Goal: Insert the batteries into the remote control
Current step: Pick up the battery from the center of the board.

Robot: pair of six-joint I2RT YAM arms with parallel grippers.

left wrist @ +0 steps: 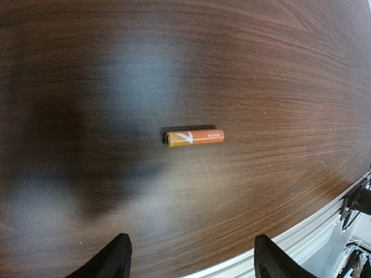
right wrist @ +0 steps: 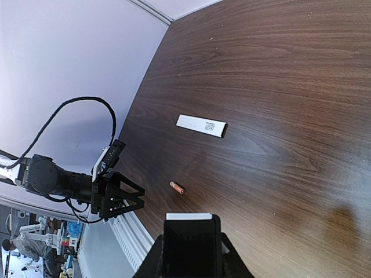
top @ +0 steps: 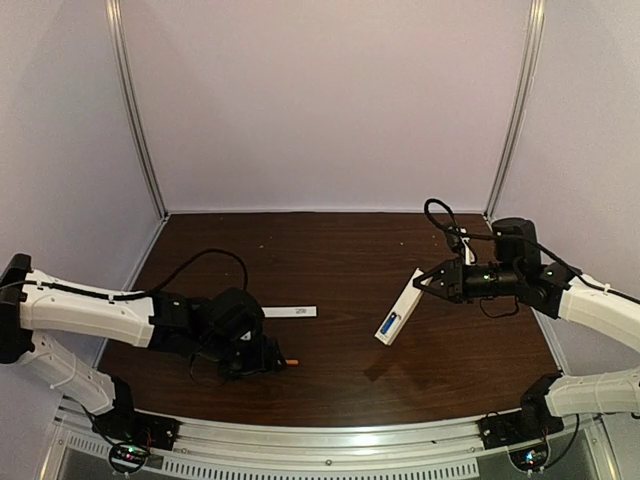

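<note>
Battery (left wrist: 193, 137) just ahead of left tool (left wrist: 191, 238)

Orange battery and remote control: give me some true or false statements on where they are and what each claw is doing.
1. The orange battery lies on the table, outside the left claw. True.
2. A blue battery sits in the remote control. True.
3. The left claw holds the remote control. False: the right claw holds it, raised off the table.
4. The white cover strip is fitted on the remote control. False: it lies on the table, apart.
5. The left claw is shut. False: its fingers stand apart.
</note>
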